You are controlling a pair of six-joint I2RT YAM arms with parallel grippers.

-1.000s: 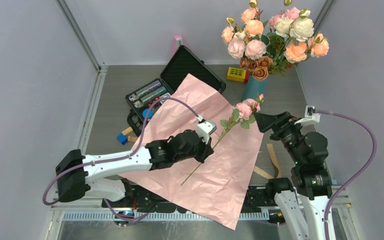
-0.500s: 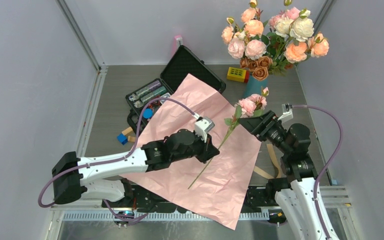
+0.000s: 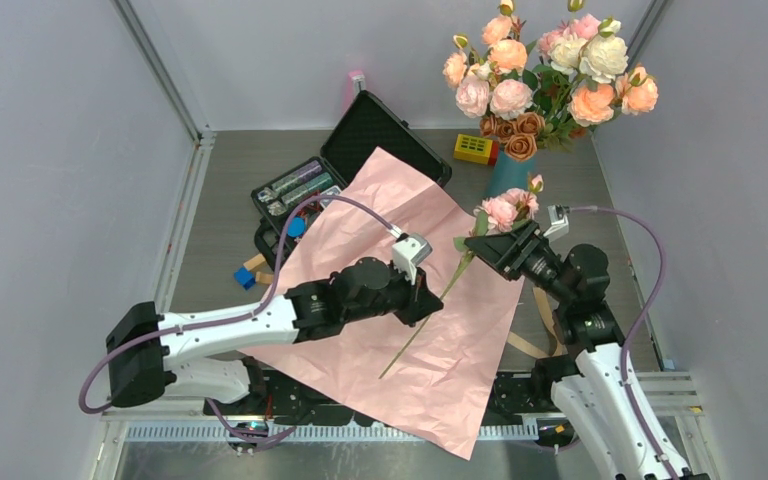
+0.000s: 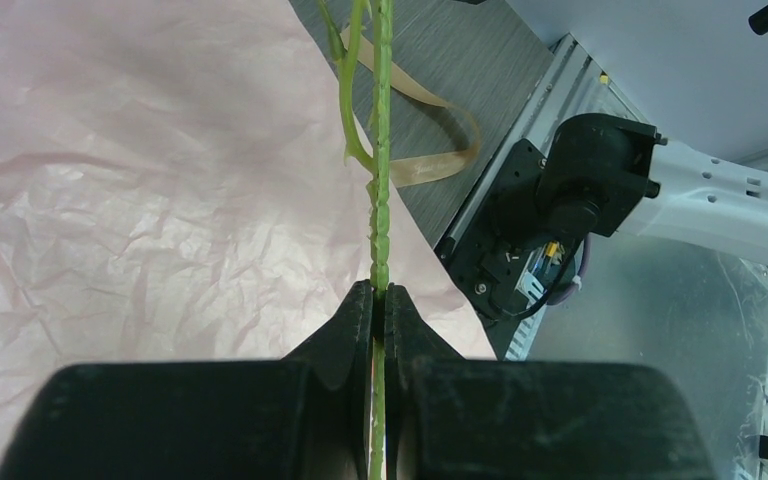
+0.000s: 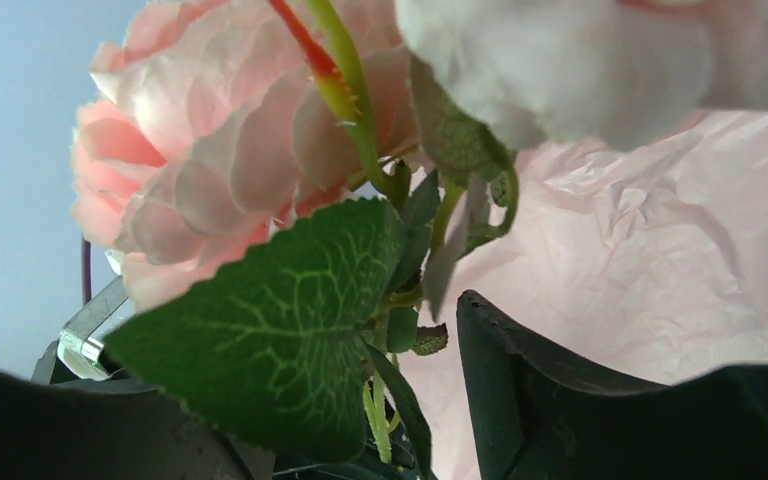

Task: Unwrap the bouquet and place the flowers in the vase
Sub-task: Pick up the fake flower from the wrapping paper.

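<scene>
My left pincer [image 4: 380, 300]: clamped tight on stem of flowers [image 3: 508, 206], over paper [image 3: 430, 375]. My right pincer [image 3: 495, 240]: jaws apart, straddling leaves under blooms, nothing gripped.

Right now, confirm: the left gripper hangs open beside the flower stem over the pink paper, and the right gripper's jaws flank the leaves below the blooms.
Wrong on one count: the left gripper is shut on the flowers' stem, not open beside it, as the left wrist view shows. The pink paper and right gripper are as you said.
</scene>
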